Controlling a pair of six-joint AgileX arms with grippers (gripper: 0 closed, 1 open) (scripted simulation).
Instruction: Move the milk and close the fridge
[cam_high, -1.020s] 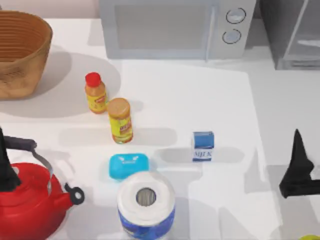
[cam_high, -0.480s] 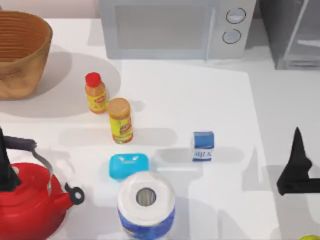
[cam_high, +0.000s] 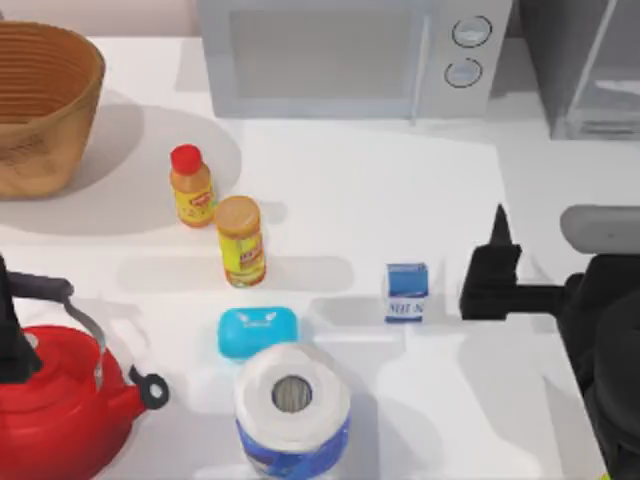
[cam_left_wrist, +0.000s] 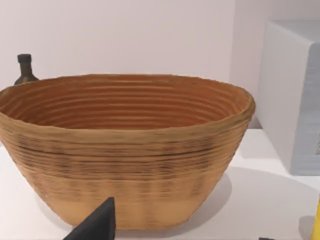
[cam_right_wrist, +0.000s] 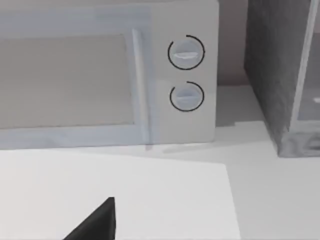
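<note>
Two arms flank the table: the left gripper sits parked at the left edge above the red kettle, its fingers' state impossible to tell. Mid-table, the milk stands upright, apart from the right gripper just beside it, whose finger state I cannot tell. At far right stands the fridge.

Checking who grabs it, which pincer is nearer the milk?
Right. The right pincer sits just beside the milk, on its right, not touching. The left pincer is far off at the table's left edge, by the kettle.
</note>
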